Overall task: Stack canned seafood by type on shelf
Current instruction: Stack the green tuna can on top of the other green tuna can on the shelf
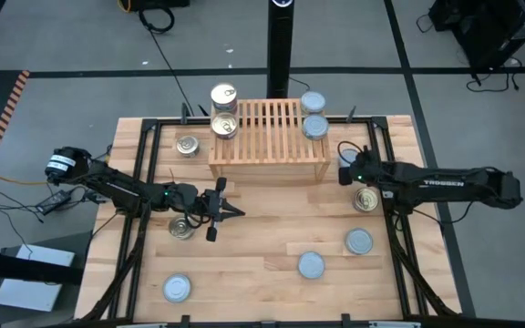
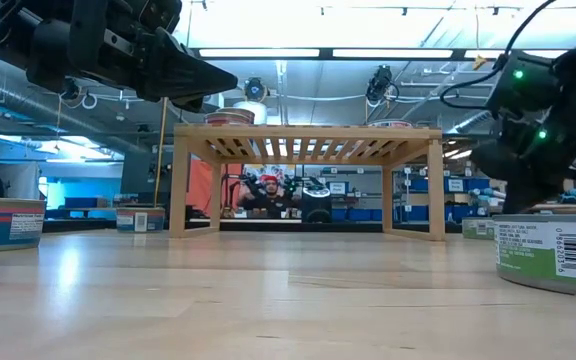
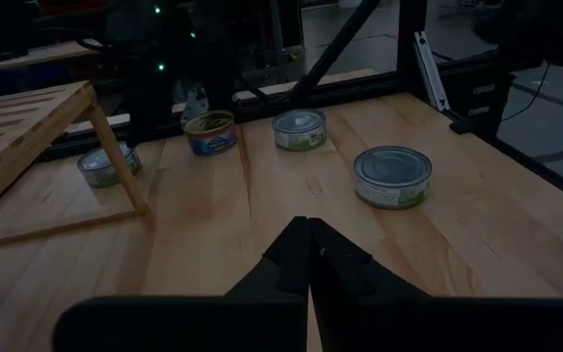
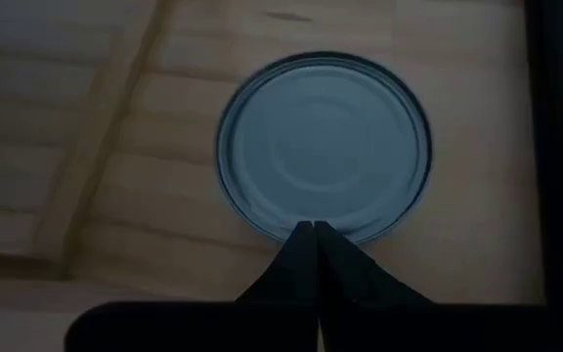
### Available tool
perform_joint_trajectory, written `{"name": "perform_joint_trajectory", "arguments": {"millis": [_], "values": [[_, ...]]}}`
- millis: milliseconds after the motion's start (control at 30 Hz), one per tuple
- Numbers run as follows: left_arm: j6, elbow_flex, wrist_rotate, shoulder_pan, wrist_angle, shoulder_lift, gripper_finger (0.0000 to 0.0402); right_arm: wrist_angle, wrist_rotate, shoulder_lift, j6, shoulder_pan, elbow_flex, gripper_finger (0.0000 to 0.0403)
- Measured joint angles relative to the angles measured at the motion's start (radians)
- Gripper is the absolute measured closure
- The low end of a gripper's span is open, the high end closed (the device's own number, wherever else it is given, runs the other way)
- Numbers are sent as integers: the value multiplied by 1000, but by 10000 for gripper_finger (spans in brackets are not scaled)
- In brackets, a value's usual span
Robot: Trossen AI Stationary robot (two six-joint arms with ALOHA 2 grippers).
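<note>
The shelf [image 1: 269,137] stands at the table's far middle. Gold-lidded tins [image 1: 224,126] sit on its left end and silver-lidded tins [image 1: 314,126] on its right end. More tins lie on the table: gold ones [image 1: 187,145] [image 1: 181,228] [image 1: 365,199] and silver ones [image 1: 177,288] [image 1: 311,264] [image 1: 359,241]. My left gripper [image 1: 231,211] [image 3: 308,230] hangs shut over the table's middle left, holding nothing. My right gripper [image 1: 344,173] [image 4: 313,230] is shut and tipped down over a silver-lidded tin [image 4: 323,147] [image 3: 106,164], which stands on the table by the shelf's right side. In the high view the gripper partly hides that tin.
Black frame rails [image 1: 392,228] run along the table's left and right sides. The shelf's near right leg [image 3: 115,156] and low side bar stand close to the tin under my right gripper. Bare wood lies in the table's near middle [image 1: 244,273].
</note>
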Motion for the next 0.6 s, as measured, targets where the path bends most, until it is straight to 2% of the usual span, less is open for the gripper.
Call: {"name": "perform_joint_trajectory", "arguments": {"millis": [100,233,367,600], "values": [[0,0,0,0,0,0,394,5,-23,17,31,19,0,402],[0,0,0,0,0,0,394,-25,-152,24,47,69,18,402],[0,0,0,0,0,0,394,-28,-219,28,59,105,55,403],[0,0,0,0,0,0,394,-73,-218,39,78,208,121,403]]}}
